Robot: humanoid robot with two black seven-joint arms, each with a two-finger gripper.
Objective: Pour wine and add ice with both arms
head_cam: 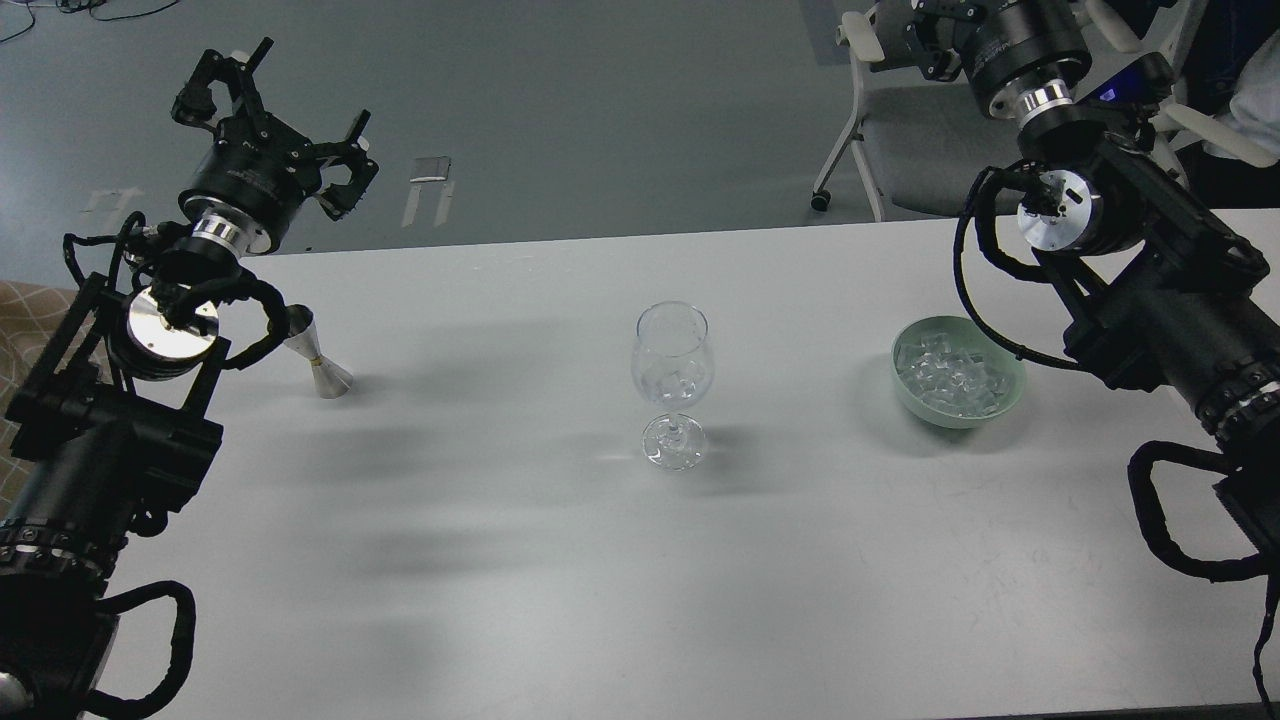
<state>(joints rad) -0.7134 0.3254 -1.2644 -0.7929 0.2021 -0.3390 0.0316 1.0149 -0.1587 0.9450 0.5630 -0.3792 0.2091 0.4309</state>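
Note:
A clear wine glass (673,385) stands upright mid-table with a few ice cubes (674,379) in its bowl; I cannot make out any wine in it. A pale green bowl (1008,392) to its right holds many ice cubes (952,374). A steel jigger (322,368) stands at the left, its top partly hidden by my left arm's cable. My left gripper (280,120) is open and empty, raised beyond the table's far left edge. My right gripper (935,25) is at the top right, cut off by the frame edge.
The white table (560,560) spans the view. A grey office chair (900,130) stands behind its far right edge, close under my right gripper. My right arm's links and cable loop (1130,290) hang just right of the green bowl.

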